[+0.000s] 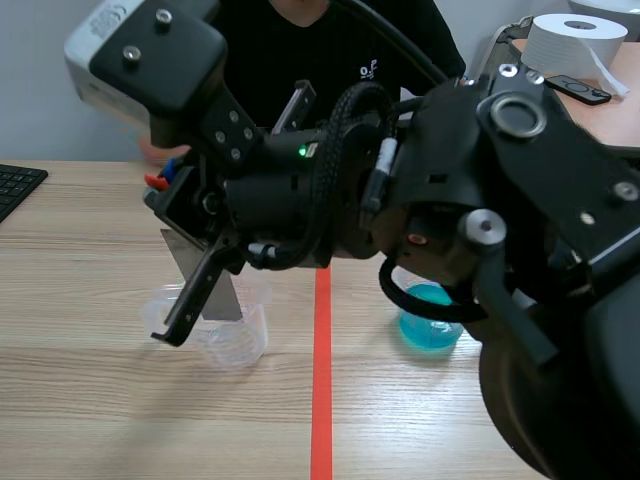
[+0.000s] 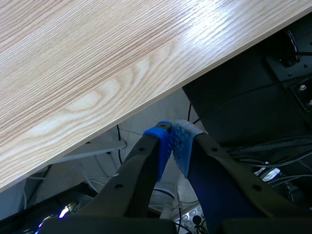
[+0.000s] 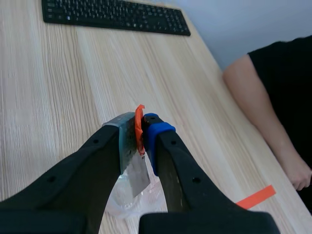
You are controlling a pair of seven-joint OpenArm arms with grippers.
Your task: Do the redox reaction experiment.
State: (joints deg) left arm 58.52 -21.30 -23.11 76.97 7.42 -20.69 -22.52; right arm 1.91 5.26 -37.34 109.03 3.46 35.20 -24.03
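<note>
My right gripper [image 1: 196,300] reaches across from the right and hangs over a clear plastic beaker [image 1: 236,344] left of the red tape line. It is shut on a grey metal strip [image 1: 222,300] with an orange tag at its upper end. In the right wrist view the strip [image 3: 138,175] runs down from between the fingers of the gripper [image 3: 142,125] in front of the clear beaker [image 3: 130,201]. A small beaker of blue liquid [image 1: 430,326] stands right of the tape line, partly hidden by the arm. My left gripper [image 2: 173,142] is shut on nothing, off the table's edge [image 2: 146,105].
A black keyboard [image 1: 14,186] [image 3: 114,17] lies at the table's left. A person in a black shirt [image 1: 330,45] sits across the table, with a forearm [image 3: 265,114] resting on it. A white paper roll [image 1: 572,45] sits on a side table at the back right.
</note>
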